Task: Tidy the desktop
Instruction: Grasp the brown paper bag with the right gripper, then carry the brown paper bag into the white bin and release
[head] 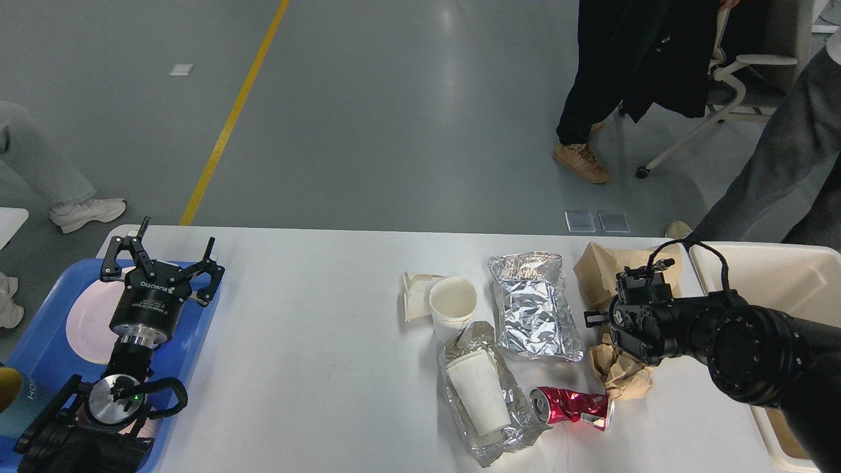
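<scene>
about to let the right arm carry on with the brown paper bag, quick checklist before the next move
1. Right gripper at the crumpled brown paper bag: ok.
2. Fingers closed on the bag: cannot tell, the wrist hides them.
3. Cream bin beside the right arm, open: ok.
4. Foil pouch and crushed red can lie close to the bag and could be dragged: not ok.
5. Left gripper open over the blue tray, far away: ok.
6. Desktop still holds the cups: not ok.

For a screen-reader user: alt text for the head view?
White desktop strewn with litter: paper cups, foil bags, a crushed red can, brown paper. The right gripper is over the paper; the left gripper, open, is above a blue tray.
</scene>
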